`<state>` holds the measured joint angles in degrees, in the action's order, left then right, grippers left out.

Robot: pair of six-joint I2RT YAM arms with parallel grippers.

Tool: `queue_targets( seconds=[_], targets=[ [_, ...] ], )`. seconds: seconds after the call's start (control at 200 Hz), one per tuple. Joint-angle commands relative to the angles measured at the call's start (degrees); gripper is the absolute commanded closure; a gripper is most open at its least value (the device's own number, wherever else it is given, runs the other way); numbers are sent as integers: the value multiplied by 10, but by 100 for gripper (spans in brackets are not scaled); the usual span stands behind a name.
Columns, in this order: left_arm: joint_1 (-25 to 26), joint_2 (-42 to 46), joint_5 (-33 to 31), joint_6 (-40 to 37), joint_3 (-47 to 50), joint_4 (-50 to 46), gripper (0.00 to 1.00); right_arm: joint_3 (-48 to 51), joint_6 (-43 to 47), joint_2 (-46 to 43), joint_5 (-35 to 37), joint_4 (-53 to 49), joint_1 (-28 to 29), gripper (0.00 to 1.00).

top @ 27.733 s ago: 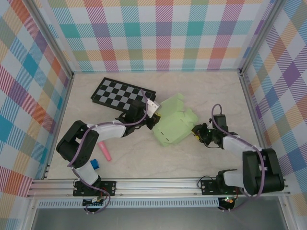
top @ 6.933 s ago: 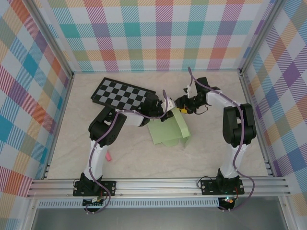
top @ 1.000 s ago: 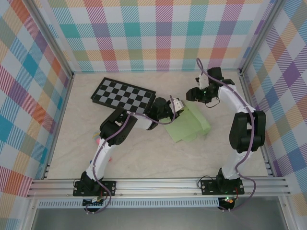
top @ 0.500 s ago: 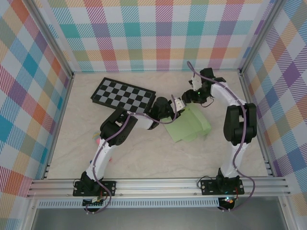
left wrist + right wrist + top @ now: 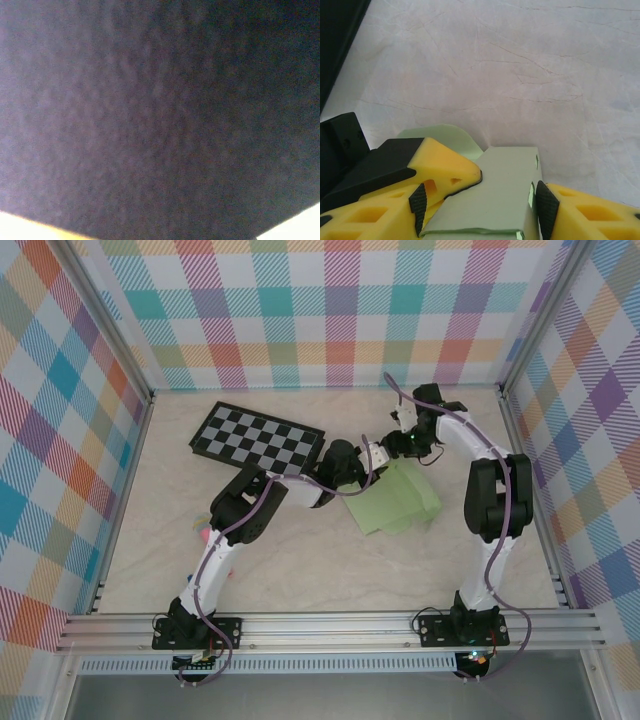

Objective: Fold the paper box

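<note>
I see the checked walls all round, and the pale table inside them. The black-and-grey checkerboard lies flat at the back left of the table. Just to its right lies the paper box. It is light green and folded into a smaller shape, near the middle of the table and a bit to the right. Both arms reach out to its far edge.

My left claw sits at the box's far left corner, between the checkerboard and the box. It is clenched tight, but I cannot tell if any card is in it. Its own camera is dark and blurry.

My right claw comes in from the far right. Its yellow fingers stand on each side of a green flap of the box. The black pads are closing on the flap's two edges, but it is not yet grasping the box.

A tiny pink thing peeks out by the left arm.
</note>
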<state>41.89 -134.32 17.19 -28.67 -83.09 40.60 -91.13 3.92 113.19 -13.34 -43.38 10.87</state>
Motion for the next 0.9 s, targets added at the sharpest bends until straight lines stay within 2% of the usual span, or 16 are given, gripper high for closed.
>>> queue_targets(
  seconds=[0.0, 0.105, 0.22, 0.36, 0.42, 0.495, 0.64, 0.785, 0.895],
  targets=[
    [11, -12, -23, -24, -13, -11, 100, -18, 12, 15, 18, -33, 13, 42],
    [13, -14, -37, -22, -16, -10, 99, -17, 11, 16, 20, -28, 17, 48],
    [13, -16, -54, -13, -15, 1, 86, -18, 9, 17, 29, -29, 20, 50],
    [13, -14, -54, -13, -8, 10, 79, -17, 9, 14, 36, -29, 23, 54],
    [13, -14, -53, -13, -3, 18, 70, -14, 12, 9, 37, -25, 25, 56],
    [12, -8, -53, -12, 12, 35, 63, -8, 21, 3, 35, -18, 27, 58],
    [8, 25, -35, -14, 72, 76, 57, 8, 57, -16, 24, -2, 28, 61],
    [-8, 79, -8, -5, 124, 81, 56, 9, 82, -22, 29, -5, 27, 61],
    [-34, 120, 22, 38, 161, 99, 55, 8, 120, -27, 9, -13, 27, 62]
  ],
)
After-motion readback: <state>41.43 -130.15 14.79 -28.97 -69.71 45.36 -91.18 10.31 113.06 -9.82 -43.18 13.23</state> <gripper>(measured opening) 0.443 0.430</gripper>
